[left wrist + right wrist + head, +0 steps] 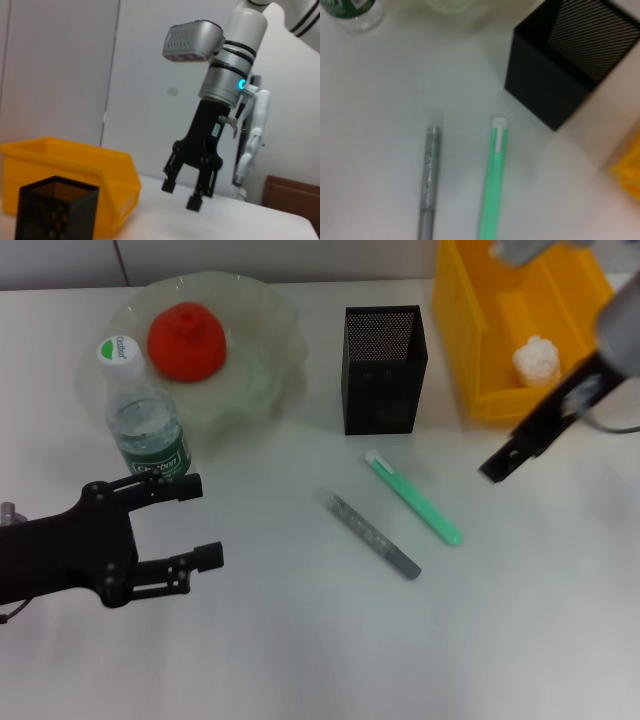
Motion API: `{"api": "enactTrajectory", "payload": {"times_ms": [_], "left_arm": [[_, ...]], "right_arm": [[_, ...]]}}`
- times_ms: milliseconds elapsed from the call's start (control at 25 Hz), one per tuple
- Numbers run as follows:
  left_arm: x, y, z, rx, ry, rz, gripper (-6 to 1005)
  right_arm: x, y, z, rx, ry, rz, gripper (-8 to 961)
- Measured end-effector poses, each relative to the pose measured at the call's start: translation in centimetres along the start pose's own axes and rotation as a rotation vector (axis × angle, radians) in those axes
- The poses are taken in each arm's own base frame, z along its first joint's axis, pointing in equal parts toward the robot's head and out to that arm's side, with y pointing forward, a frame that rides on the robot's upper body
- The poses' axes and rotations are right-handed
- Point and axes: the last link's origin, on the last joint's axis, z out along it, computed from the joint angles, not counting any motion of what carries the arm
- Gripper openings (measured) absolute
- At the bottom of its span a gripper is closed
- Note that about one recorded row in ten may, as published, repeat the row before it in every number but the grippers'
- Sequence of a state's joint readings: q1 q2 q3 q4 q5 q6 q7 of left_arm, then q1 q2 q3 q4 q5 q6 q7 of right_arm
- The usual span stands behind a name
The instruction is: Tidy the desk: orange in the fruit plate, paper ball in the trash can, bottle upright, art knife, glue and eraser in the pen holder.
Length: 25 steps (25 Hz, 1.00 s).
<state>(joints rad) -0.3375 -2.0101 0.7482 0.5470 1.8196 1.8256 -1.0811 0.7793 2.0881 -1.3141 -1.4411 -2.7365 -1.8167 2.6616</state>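
Observation:
The orange (186, 340) lies in the pale green fruit plate (270, 330). Just in front of the plate the bottle (146, 420) stands upright. The paper ball (536, 360) rests inside the yellow trash can (478, 330). A green art knife (412, 497) and a grey glittery glue pen (370, 532) lie flat in front of the black mesh pen holder (385, 368). No eraser shows. My right gripper (500, 462) hangs open and empty above the table, right of the knife. My left gripper (203, 522) is open near the bottle.
The right wrist view looks down on the art knife (492, 180), glue pen (429, 180) and pen holder (555, 75). The left wrist view shows the right gripper (181, 195) beside the trash can (75, 165) and the pen holder (52, 210).

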Motion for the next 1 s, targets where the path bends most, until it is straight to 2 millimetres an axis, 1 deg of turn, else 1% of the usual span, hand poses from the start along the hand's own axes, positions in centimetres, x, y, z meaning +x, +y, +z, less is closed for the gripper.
{"api": "enactTrajectory", "payload": {"times_ms": [40, 80, 280, 440, 480, 520, 560, 640, 720, 1000], "left_arm": [[-0.1, -0.3, 0.2, 0.018, -0.010, -0.011, 815], [-0.1, -0.3, 0.2, 0.018, -0.010, -0.011, 815], [-0.5, -0.8, 0.4, 0.054, -0.026, -0.026, 815], [-0.5, -1.0, 0.5, 0.066, -0.032, -0.038, 815], [-0.5, -1.0, 0.5, 0.066, -0.032, -0.038, 815], [-0.5, -1.1, 0.5, 0.070, -0.033, -0.042, 815], [-0.6, -1.1, 0.5, 0.073, -0.035, -0.044, 815], [-0.7, -1.1, 0.5, 0.080, -0.038, -0.051, 814], [-0.8, -1.1, 0.5, 0.082, -0.038, -0.053, 814], [-1.2, -1.0, 0.7, 0.082, -0.056, -0.070, 814]], "right_arm": [[-0.9, 0.5, 1.6, -0.001, 0.022, -0.016, 833], [-0.9, 0.5, 1.6, -0.001, 0.022, -0.016, 833], [-2.6, 1.4, 5.4, -0.047, 0.004, -0.039, 833], [-4.0, 1.7, 7.6, -0.045, -0.039, -0.059, 834], [-4.0, 1.7, 7.6, -0.045, -0.039, -0.059, 831], [-4.3, 1.9, 8.2, -0.024, -0.051, -0.083, 829], [-4.3, 1.9, 8.2, -0.024, -0.051, -0.083, 808], [-4.5, 2.1, 9.1, 0.003, -0.060, -0.115, 766], [-4.7, 2.4, 9.4, 0.011, -0.073, -0.129, 724], [-4.7, 2.9, 10.3, -0.010, -0.088, -0.142, 497]]}}
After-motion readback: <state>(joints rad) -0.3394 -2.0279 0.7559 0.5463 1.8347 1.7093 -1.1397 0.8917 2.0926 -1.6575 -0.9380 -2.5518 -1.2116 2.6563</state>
